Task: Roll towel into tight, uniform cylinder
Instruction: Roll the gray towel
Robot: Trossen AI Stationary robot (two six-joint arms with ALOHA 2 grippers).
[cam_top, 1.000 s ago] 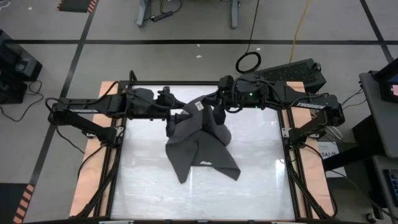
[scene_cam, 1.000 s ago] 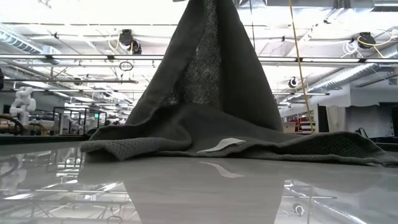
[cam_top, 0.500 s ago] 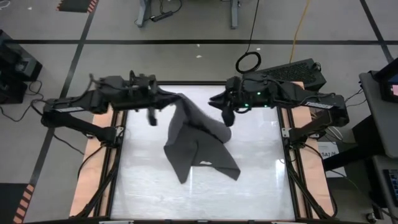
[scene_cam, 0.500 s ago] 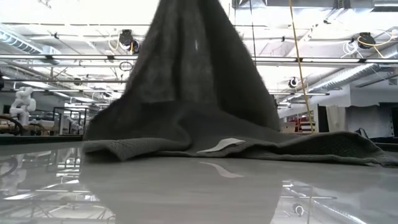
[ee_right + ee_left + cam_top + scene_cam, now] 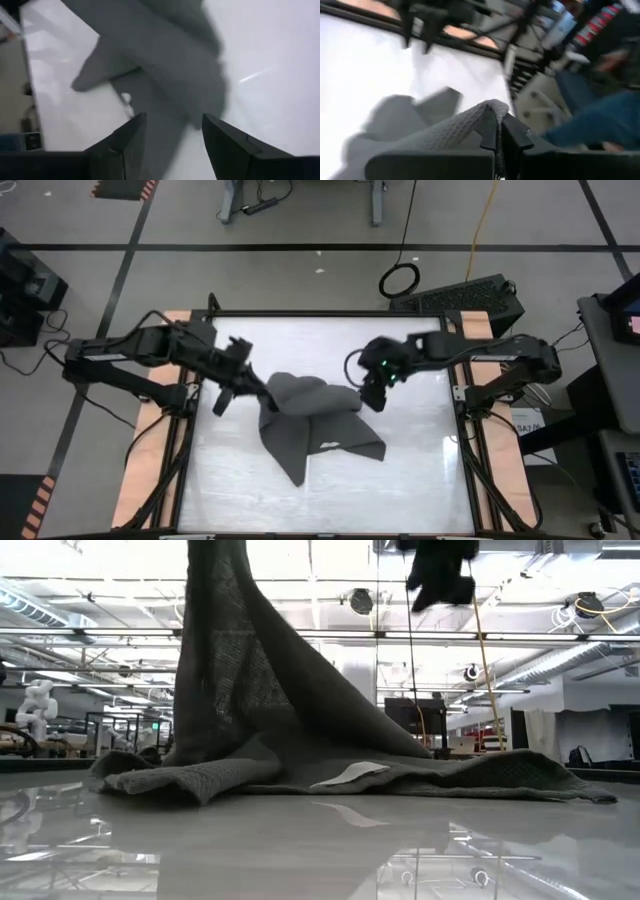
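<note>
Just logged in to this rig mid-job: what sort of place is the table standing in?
Probably a big open robotics lab or workshop. The low view shows exposed ceiling pipes and a pale robot figure far off; the high view shows a concrete floor with dark tape lines.

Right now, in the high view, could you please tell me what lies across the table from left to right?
Left gripper, shut on a corner of the towel → towel → right gripper, open above the table.

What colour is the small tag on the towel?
White tag, on the dark grey towel; clearest in low view.
</note>
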